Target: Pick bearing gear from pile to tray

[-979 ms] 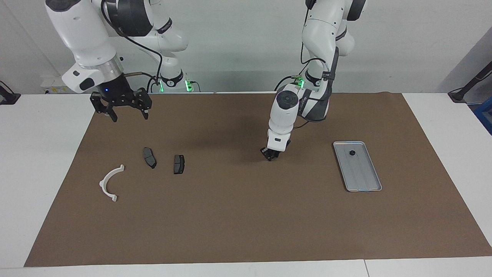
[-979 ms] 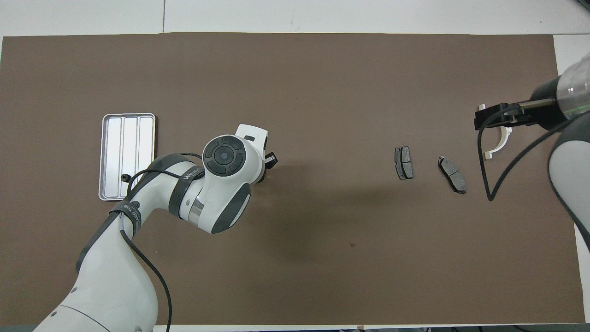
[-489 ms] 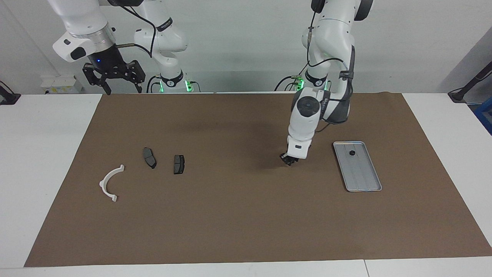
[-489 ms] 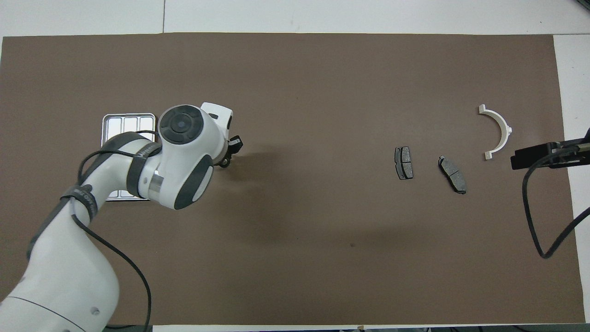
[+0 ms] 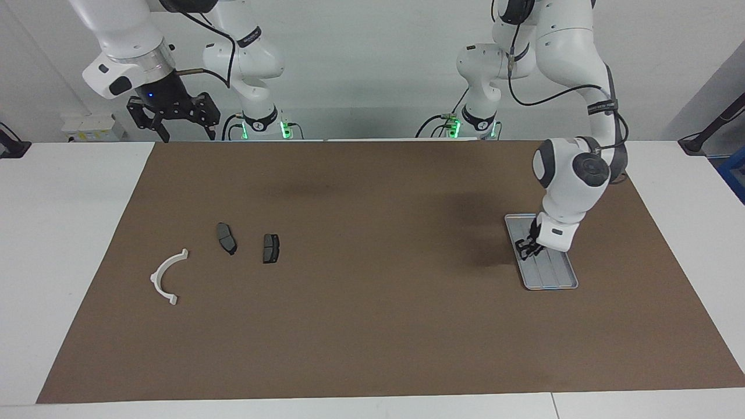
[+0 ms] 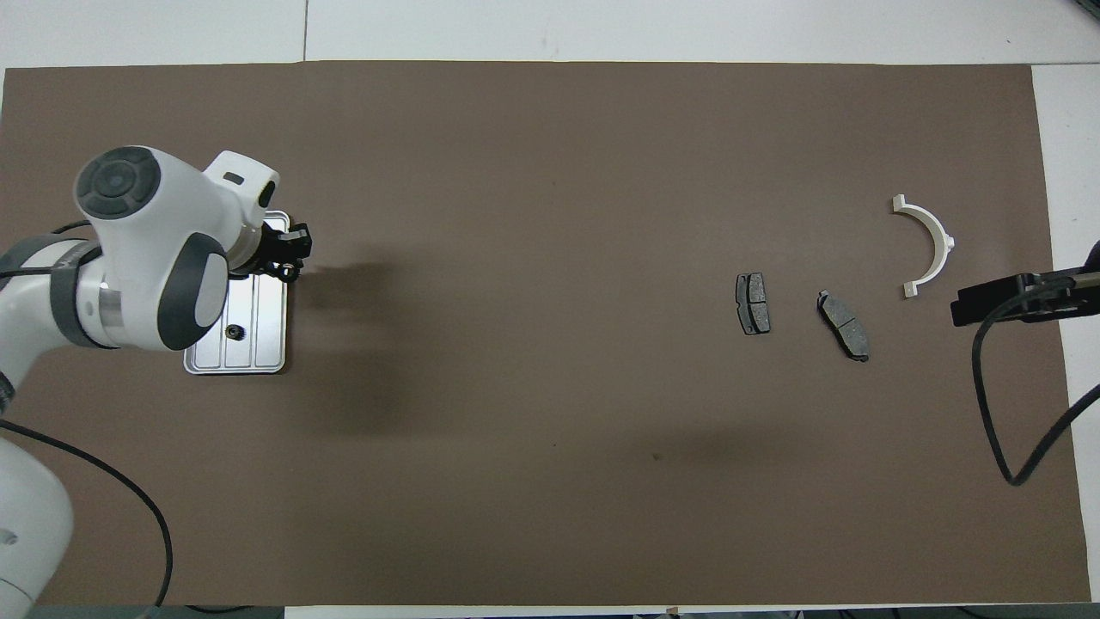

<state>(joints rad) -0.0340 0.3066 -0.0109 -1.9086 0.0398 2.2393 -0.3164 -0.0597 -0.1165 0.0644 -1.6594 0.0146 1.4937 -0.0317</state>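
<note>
Moved my left arm from mid-mat over to the tray (image 5: 570, 283); my left fingers (image 5: 528, 249) now hang low over its middle, at the edge toward the right arm's end. They are nearly together, pinching a small dark piece I take for a bearing gear, though I cannot tell its shape. One small black round gear (image 6: 231, 331) already lies in the tray, at the end nearer to the robots. My right fingers (image 5: 170, 122) are spread wide, holding nothing, raised above the table edge at the right arm's end after pulling up and back; that arm waits.

Pile leftovers on the brown mat: two dark brake pads (image 5: 226, 238) (image 5: 270, 248) side by side, white half-ring bracket (image 5: 167, 277) beside them, toward the right arm's end.

Handling guess: gear is light, rigid, probably metal, so slick and prone to roll or bounce on the metal tray. Best pinched across the rim and let go low.

Writing: small lettering on the left arm's band, unreadable. No other labels.
</note>
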